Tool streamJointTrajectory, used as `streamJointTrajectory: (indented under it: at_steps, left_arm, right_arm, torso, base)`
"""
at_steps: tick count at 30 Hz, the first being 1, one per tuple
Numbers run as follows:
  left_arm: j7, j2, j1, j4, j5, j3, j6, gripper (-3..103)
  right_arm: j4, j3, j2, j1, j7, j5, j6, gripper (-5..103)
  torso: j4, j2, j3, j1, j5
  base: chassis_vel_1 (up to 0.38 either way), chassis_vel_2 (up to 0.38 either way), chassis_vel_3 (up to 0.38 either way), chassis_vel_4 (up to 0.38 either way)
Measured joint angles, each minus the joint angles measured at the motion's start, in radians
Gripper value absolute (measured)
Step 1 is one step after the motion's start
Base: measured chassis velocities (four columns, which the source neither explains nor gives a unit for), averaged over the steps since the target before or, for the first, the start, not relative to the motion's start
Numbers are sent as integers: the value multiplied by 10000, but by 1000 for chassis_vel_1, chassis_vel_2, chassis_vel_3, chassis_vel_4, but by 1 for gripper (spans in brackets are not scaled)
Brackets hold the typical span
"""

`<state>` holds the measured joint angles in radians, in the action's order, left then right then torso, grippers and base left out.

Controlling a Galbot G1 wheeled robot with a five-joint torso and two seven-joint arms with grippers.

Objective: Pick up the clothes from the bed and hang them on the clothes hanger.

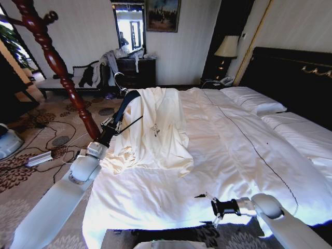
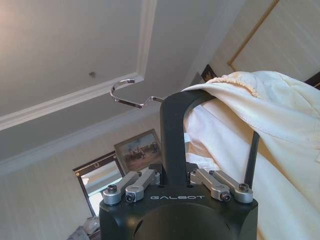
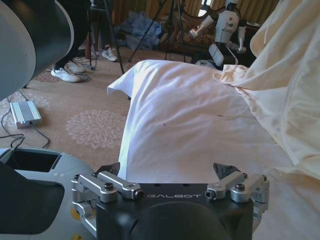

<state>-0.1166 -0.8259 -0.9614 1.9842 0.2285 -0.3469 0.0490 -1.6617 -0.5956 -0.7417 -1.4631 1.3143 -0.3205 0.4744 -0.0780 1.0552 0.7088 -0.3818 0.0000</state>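
The pale cream clothes [image 1: 155, 129] hang over one shoulder of the black clothes hanger [image 1: 127, 101] and trail down onto the bed's white quilt [image 1: 244, 150]. My left gripper [image 1: 111, 127] is shut on the hanger's bare shoulder at the bed's left side. In the left wrist view that gripper [image 2: 174, 177] clamps the black hanger [image 2: 174, 130], with the silver hook [image 2: 127, 95] above and the clothes [image 2: 260, 130] draped beside it. My right gripper [image 1: 208, 209] hovers open over the quilt's near edge, holding nothing. The right wrist view has this gripper [image 3: 169, 170] wide open above the quilt [image 3: 180, 125], the clothes [image 3: 290, 90] farther off.
A reddish-brown wooden pole [image 1: 57, 62] rises just left of the left arm. Cables and a silver box [image 1: 39, 158] lie on the carpet. A dark dresser with grey garments [image 1: 132, 70] stands at the far wall. Black headboard [image 1: 295, 78] and pillows [image 1: 254, 98] are at right.
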Motion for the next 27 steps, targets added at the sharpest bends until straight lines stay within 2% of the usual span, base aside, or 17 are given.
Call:
streamJointTrajectory:
  at_steps: [2,3,4,5,6,7,9,10,13,14,16,17,19,20,23,25,27]
  left_arm:
    - [0,-21,3,-11,2,0,-1,19]
    - [0,-26,-12,-9,1,16,0,19]
    - [18,-16,-59,23,-16,64,2,19]
    - [18,-16,-59,23,-16,64,2,19]
    - [48,0,-105,57,-40,104,16,19]
    - [105,28,-171,106,-68,155,52,19]
    - [269,81,-315,218,-92,245,162,19]
    - [269,81,-315,218,-92,245,162,19]
    - [589,253,-446,385,-89,442,393,19]
    - [744,362,-457,430,-89,557,508,19]
    - [833,418,-462,453,-91,605,572,19]
    - [1122,574,-500,506,-92,688,833,19]
    - [1408,757,-560,563,-112,719,1136,19]
    - [1408,757,-560,563,-112,719,1136,19]
    - [1819,944,-520,578,-174,858,1522,19]
    - [2094,1022,-491,541,-285,909,1748,19]
    - [2156,1047,-493,533,-320,921,1803,19]
  right_arm:
    - [4,-67,8,-20,-1,7,-5,100]
    - [-2,-107,32,-59,-84,-305,-48,100]
    - [-108,-97,93,-110,-319,-1015,-187,100]
    - [-108,-97,93,-110,-319,-1015,-187,100]
    - [-292,-54,173,-163,-685,-1727,-352,100]
    - [-576,-5,262,-202,-1286,-2564,-563,100]
    - [-1321,46,415,-77,-3223,-4021,-932,100]
    - [-1321,46,415,-77,-3223,-4021,-932,100]
    - [-2163,-196,916,528,-5609,-5611,-1718,100]
    - [-2331,-459,1244,663,-5862,-6132,-2056,100]
    - [-2380,-573,1447,704,-5901,-6344,-2191,100]
    - [-2475,-925,2046,809,-5863,-7201,-2668,100]
    - [-2430,-1220,2758,937,-5375,-8262,-3203,100]
    - [-2430,-1220,2758,937,-5375,-8262,-3203,100]
    - [-1926,-1725,3762,1187,-4363,-8822,-3663,100]
    - [-1564,-2013,4256,1317,-3636,-8815,-3945,100]
    - [-1482,-2074,4390,1348,-3479,-8815,-4015,100]
  torso:
    - [0,0,0,-1,-1]
    - [0,0,0,0,1]
    - [-2,-1,0,0,3]
    - [-2,-1,0,0,3]
    - [-2,0,0,-1,1]
    - [-2,-1,0,0,0]
    - [-2,0,0,0,-1]
    - [-2,0,0,0,-1]
    - [8,-1,0,-1,1]
    - [6,-1,0,-1,0]
    - [1,0,1,-1,-1]
    - [-3,-1,0,-1,0]
    - [-2,0,0,0,1]
    - [-2,0,0,0,1]
    - [6,-1,0,-1,-2]
    - [-4,0,0,-1,1]
    - [-4,-1,0,-1,1]
  base:
    - [0,0,0,0]
    - [0,0,0,0]
    - [0,0,0,0]
    - [0,0,0,0]
    - [0,0,0,0]
    - [0,0,0,0]
    - [0,0,0,0]
    - [0,0,0,0]
    - [0,0,0,0]
    - [0,0,0,0]
    - [0,0,0,0]
    - [0,0,0,0]
    - [0,0,0,0]
    - [0,0,0,0]
    - [0,0,0,0]
    - [0,0,0,0]
    - [0,0,0,0]
